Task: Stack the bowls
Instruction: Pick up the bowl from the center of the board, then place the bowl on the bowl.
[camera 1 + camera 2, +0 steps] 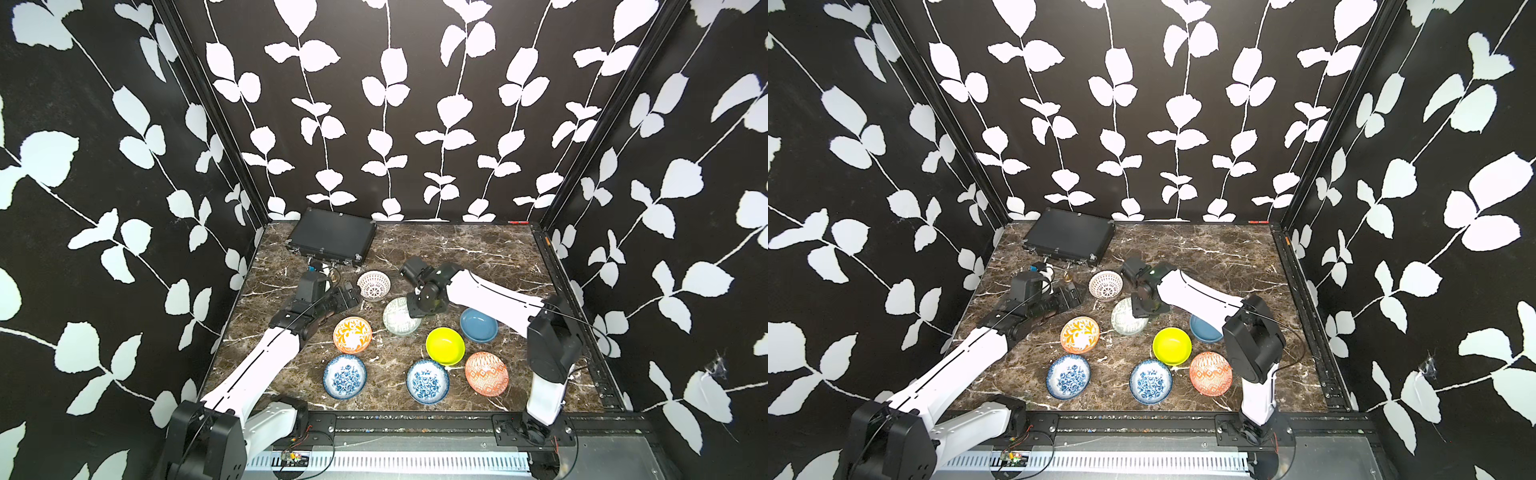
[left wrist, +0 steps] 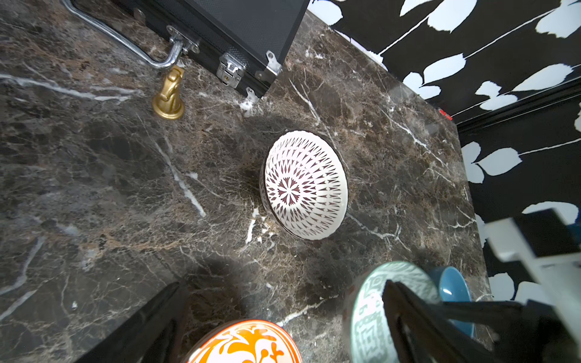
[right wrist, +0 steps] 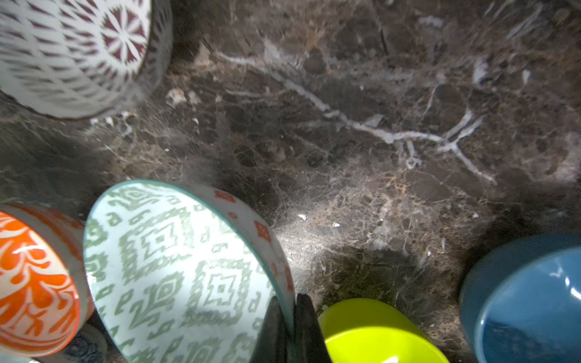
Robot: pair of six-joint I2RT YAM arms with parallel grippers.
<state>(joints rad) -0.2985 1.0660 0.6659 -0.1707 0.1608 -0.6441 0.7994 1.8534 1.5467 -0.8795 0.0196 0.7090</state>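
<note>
We counted 8 bowls (image 1: 445,345) | 1 case (image 1: 331,237) | 1 gold knight (image 2: 168,94) | left claw (image 2: 281,284) gaped wide, empty | right claw (image 3: 290,311) pinched green bowl (image 3: 176,267) rim

Eight bowls (image 1: 352,334) sit unstacked (green-patterned one (image 1: 397,322) tilted).

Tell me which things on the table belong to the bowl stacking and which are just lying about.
For the job: green bowl, pinched in the right tool; maroon bowl; orange leafy bowl; orange diamond bowl; left floral bowl; middle floral bowl; yellow bowl; blue bowl.
Lying about: black case; gold chess knight.
</note>
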